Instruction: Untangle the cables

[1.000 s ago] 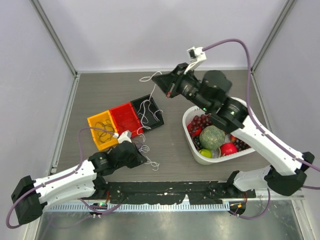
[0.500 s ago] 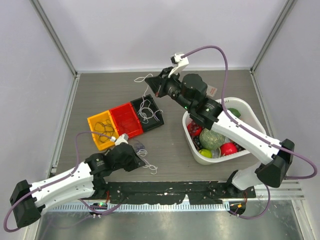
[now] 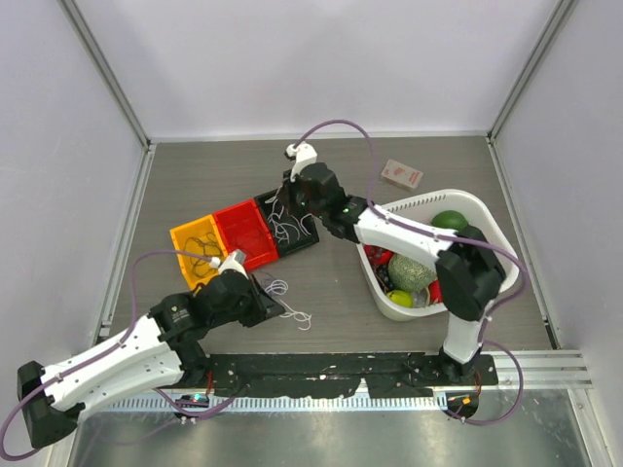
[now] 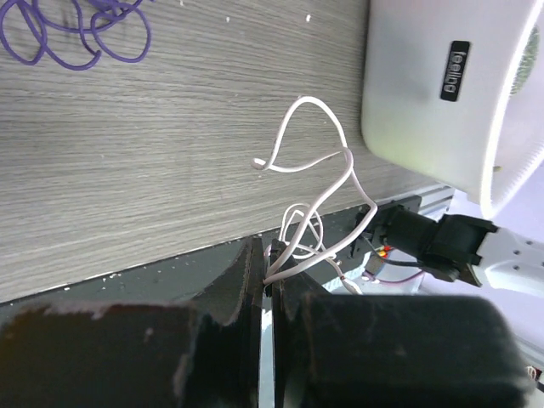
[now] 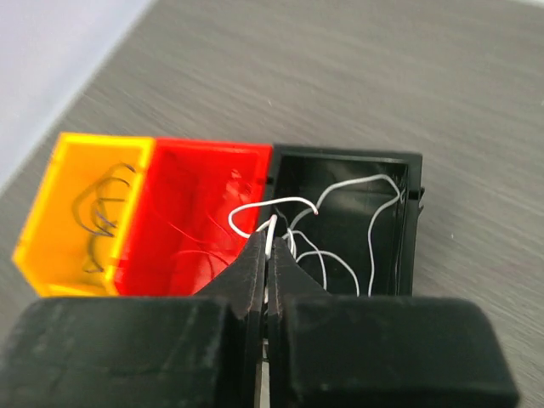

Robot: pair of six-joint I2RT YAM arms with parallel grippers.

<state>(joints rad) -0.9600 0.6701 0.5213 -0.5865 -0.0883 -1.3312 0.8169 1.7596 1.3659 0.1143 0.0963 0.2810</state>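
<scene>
A white cable (image 5: 270, 229) is seen clamped between the closed jaws of the right arm (image 3: 389, 226). It is held directly above the black compartment (image 5: 340, 157) of a three-part tray set left of centre on the bench (image 3: 195, 175), about midway between its near and far edges. More white strands are coiled inside that compartment, and the held cable's slack hangs straight down from the jaws into it, so a release here is judged likely to land it there. The red compartment (image 5: 195, 170) is set just beside it on the side nearer the bench's left edge. The yellow compartment (image 5: 85, 170), in which dark strands are lying, is set beyond that. Close to the bench's near edge, the left arm's jaws are shut on a second white cable (image 4: 316, 161). Its loops are trailed away from the tips along the bench, toward the white basket (image 4: 408, 85) on the right side. A purple cable (image 4: 85, 61) is seen lying loose on the bench, apart from the held loops. The black compartment is reached by the right arm, not the left. Whether the second cable is wholly free of other strands cannot be told.
</scene>
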